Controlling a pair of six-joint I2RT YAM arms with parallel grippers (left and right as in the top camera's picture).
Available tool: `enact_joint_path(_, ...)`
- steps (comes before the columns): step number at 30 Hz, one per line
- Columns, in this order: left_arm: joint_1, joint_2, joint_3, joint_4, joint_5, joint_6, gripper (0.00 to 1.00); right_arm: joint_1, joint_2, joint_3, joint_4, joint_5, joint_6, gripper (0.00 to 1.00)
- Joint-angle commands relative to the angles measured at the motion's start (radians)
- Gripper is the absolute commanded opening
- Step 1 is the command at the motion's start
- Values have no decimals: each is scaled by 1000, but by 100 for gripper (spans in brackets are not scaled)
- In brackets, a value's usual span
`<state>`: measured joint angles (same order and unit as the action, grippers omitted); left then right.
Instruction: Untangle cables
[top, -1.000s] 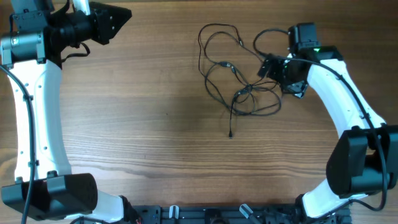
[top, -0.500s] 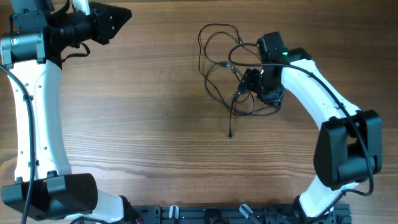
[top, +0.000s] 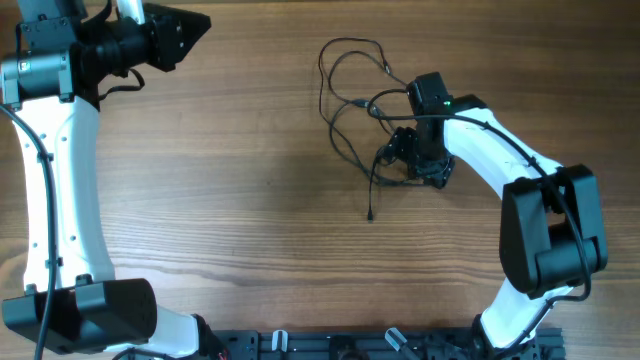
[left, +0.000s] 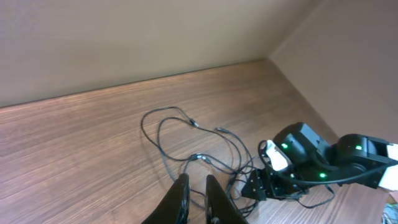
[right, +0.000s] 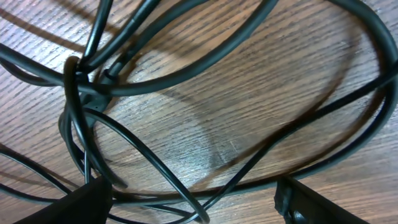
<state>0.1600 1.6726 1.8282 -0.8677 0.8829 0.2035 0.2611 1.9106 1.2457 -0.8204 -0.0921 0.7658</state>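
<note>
Right tool (right: 193, 198) on our rig is spread wide, low over the knotted part of the cables (top: 358, 103), strands lying between its fingers and nothing pinched. We see the tangle on the worktop (top: 250, 200), right of the middle toward the far edge, with one strand trailing to a small plug on the near side. Left tool (left: 194, 198) is pinched narrow, holding nothing, well away at our far left corner.

A wooden table (top: 250, 200) is carrying a loose tangle of thin black cables (top: 360, 103). They are lying flat on its far right part with loops overlapping, and one strand is trailing nearer, ending in a small plug (top: 371, 216).
</note>
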Motion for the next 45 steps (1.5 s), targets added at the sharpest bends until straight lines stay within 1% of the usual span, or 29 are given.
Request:
enact_joint_path(1, -1, -1, 3, -1, -74, -32, 11, 6, 21, -9, 36, -10, -8, 84)
enact_joint_path(8, -43, 15, 2, -13, -193, -37, 11, 7, 43, -9, 95, -61, -7, 83)
enact_joint_path(9, -60, 24, 2, -13, -229, -39, 10, 7, 48, -9, 100, -68, -8, 83)
enact_joint_path(12, -122, 68, 2, -7, -368, -98, 11, 11, 63, -9, 111, -89, -28, 83)
enact_joint_path(18, -201, 134, 2, -4, -509, -137, 11, 11, 70, -9, 136, -95, -39, 80)
enact_joint_path(22, -237, 166, 2, -6, -537, -142, 10, 11, 70, -9, 158, -120, -58, 72)
enact_joint_path(24, -252, 175, 2, -9, -536, -142, 10, 11, 70, -9, 164, -125, -56, 66)
enact_joint_path(25, -260, 181, 1, -9, -536, -142, 10, 11, 70, -9, 167, -129, -56, 61)
enact_joint_path(26, -273, 183, 1, -9, -536, -142, 10, 11, 70, -9, 173, -137, -58, 43)
enact_joint_path(27, -281, 185, 0, -8, -537, -142, 11, 11, 70, -9, 176, -142, -60, 31)
enact_joint_path(28, -288, 186, 0, -8, -537, -141, 10, 11, 70, -9, 177, -144, -60, 22)
enact_joint_path(30, -296, 188, 0, -8, -537, -141, 10, 11, 70, -9, 177, -146, -60, 12)
enact_joint_path(32, -301, 189, 0, -8, -537, -142, 10, 11, 70, -9, 179, -152, -59, 5)
enact_joint_path(36, -303, 191, -29, 8, -536, -142, 11, 11, 70, -8, 225, -215, -91, 5)
enact_joint_path(41, -303, 210, -58, 25, -525, -141, 12, 9, 68, 22, 364, -372, -144, 4)
enact_joint_path(42, -303, 218, -61, 26, -506, -128, 13, 8, 66, 36, 384, -404, -149, 5)
enact_joint_path(45, -303, 230, -77, 30, -403, -36, 14, 5, 63, 83, 430, -481, -167, 5)
